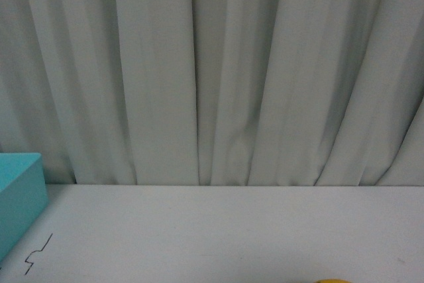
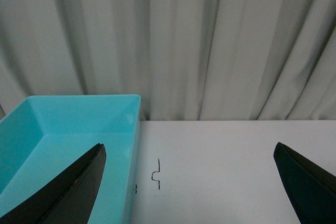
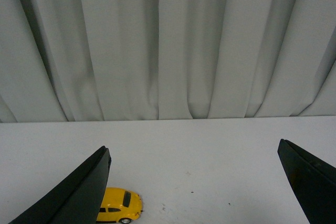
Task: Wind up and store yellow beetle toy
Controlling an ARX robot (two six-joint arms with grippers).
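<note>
Beetle toy [image 3: 119, 205] on table, partly hidden by one finger of wide-apart, empty right gripper [image 3: 193, 148]; centre over roof, drop, clamp flanks clear of wheels; left gripper [image 2: 189, 148] likewise spread, empty, teal bin [image 2: 79, 129] beside one finger.

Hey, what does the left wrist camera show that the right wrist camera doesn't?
Only the left wrist view: a turquoise bin, a small black mark on the table beside it, and the open left gripper. Only the right wrist view: the yellow beetle toy on its wheels, and the open right gripper. Both: the white table and the pale curtain behind it.
</note>
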